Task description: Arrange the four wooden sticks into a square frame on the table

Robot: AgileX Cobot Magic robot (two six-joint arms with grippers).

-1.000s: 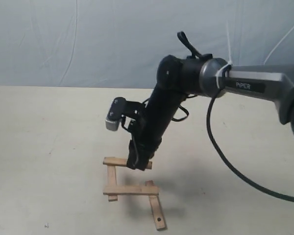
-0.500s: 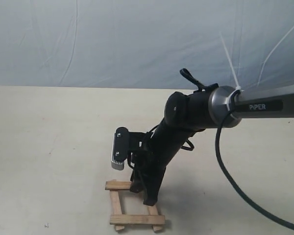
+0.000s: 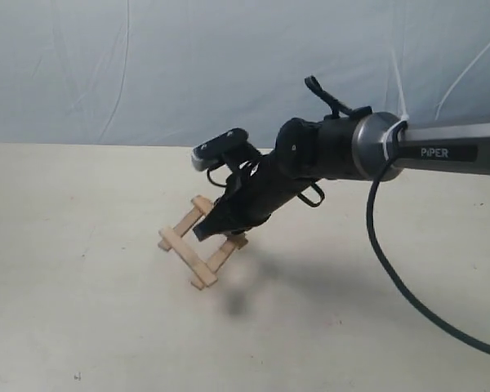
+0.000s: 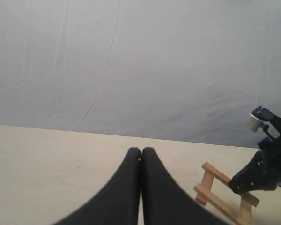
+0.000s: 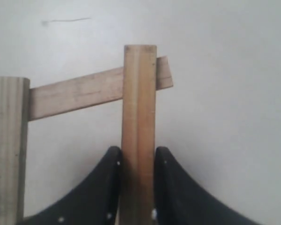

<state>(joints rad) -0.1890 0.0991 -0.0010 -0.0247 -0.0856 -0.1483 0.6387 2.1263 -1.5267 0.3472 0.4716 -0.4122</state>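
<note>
The four wooden sticks hang together as a square frame (image 3: 188, 249), tilted and seemingly raised a little above the table (image 3: 82, 327), with a faint shadow beneath. My right gripper (image 3: 208, 229) is shut on one slat (image 5: 139, 103) of it. In the right wrist view that slat lies over a crossing slat (image 5: 75, 93), and a third slat (image 5: 7, 140) runs parallel beside it. The left wrist view shows the frame (image 4: 215, 194) with the right gripper (image 4: 243, 183) on it. My left gripper (image 4: 141, 151) is shut and empty, off to one side of the frame.
A blue-grey cloth backdrop (image 3: 147, 65) closes the far side of the table. A black cable (image 3: 392, 278) loops down from the right arm (image 3: 441, 151) over the table's right part. My left arm does not show in the exterior view.
The right gripper, already closed on a slat of the frame low near the front, swung up and back with it. The frame now sits higher in view and turned diagonally.
</note>
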